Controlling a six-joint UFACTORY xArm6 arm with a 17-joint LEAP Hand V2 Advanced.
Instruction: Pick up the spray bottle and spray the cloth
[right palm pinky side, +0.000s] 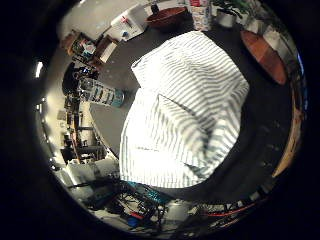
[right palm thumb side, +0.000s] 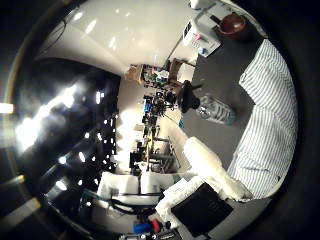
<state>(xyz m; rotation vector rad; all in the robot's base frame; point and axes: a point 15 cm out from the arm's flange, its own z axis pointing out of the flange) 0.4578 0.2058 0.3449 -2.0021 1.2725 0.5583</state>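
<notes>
A white cloth with grey stripes (right palm pinky side: 187, 110) lies bunched on the dark table (right palm pinky side: 115, 65) and fills much of the little finger side view, close under my palm. The spray bottle (right palm thumb side: 214, 110), with a clear body, a teal-printed label and a black trigger head, rests on the table beside the cloth, near the table's edge. My right hand (right palm thumb side: 210, 170) shows as a white finger and a black part beside the cloth's edge. It is apart from the bottle and holds nothing, its fingers relaxed.
A brown bowl (right palm pinky side: 167, 17) and a white box (right palm pinky side: 127, 22) sit at the far side of the table. A round wooden board (right palm pinky side: 265, 55), a potted plant (right palm pinky side: 227, 15) and a carton (right palm pinky side: 200, 15) stand beyond the cloth. Cluttered shelves and equipment lie past the table's edge.
</notes>
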